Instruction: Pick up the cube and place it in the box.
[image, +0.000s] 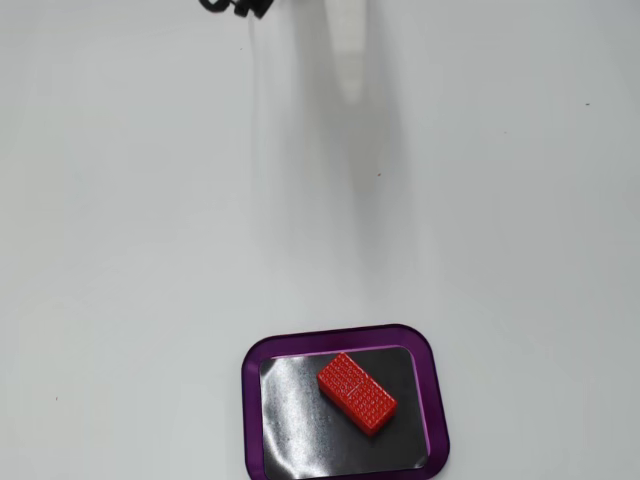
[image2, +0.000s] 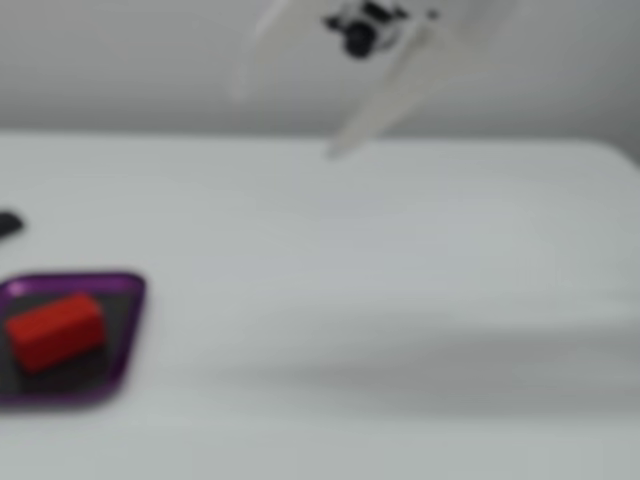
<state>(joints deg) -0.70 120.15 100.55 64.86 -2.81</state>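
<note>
1 block, 1 tray, 1 gripper on 1 table.

Counted: 1 small bright red rectangular cube (image: 357, 393) with a bumpy grid surface; 1 shallow rounded-rectangle box (image: 251, 400) with a glossy purple rim and shiny black bottom; 1 white two-finger gripper (image2: 285, 125), 2 fingers showing; 1 plain white table (image: 130, 250); 1 small dark item (image2: 8, 224) at the left edge, too blurred to identify.

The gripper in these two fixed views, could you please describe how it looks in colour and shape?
Only part of it shows. The gripper has white, long, flat fingers tapering to narrow tips, blurred in one fixed view. A small black part sits where they meet; a black piece also shows at the other view's top edge. No cables or markings can be made out.
</note>
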